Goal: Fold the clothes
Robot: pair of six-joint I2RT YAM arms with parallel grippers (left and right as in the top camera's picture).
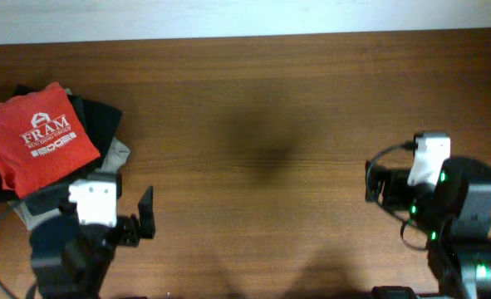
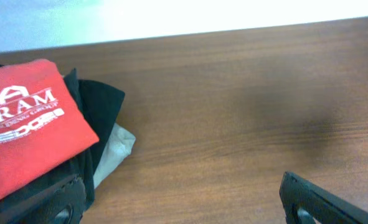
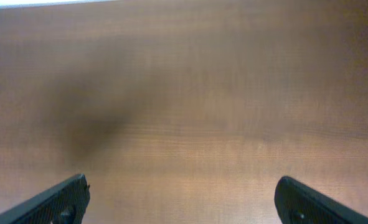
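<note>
Wooden table (image 1: 253, 124): brown, grained, filling nearly all of the overhead view; a pale strip of wall (image 1: 245, 17) runs along its far edge. A soft shadow darkens the centre of the board.

Right arm (image 1: 465, 216): black, with green indicator lights and a white wrist camera housing, at the near right of the table, well apart from the garments.

Left arm (image 1: 66, 253): black, with a white wrist camera housing, at the near left of the table, just beside the pile.

Pile of clothes (image 1: 12, 187): at the far left of the table, several garments stacked.

Red-orange T-shirt (image 1: 37, 137): folded into a rough rectangle and lying on top of the pile, slightly rotated, chest side up. White "FRAM" logo (image 2: 25, 99) and smaller text lines are readable.

Dark garments (image 2: 99, 106): folded beneath the T-shirt, projecting past its right edge.

Beige garment (image 2: 112, 149): lowest visible layer, a corner showing at the pile's near right side.

Left gripper (image 2: 182, 208): jaws spread wide with only bare table between them. One finger (image 2: 62, 202) is high above the near edge of the dark garments, not touching them.

Right gripper (image 3: 182, 202): jaws likewise spread wide, holding nothing, above bare wood.
</note>
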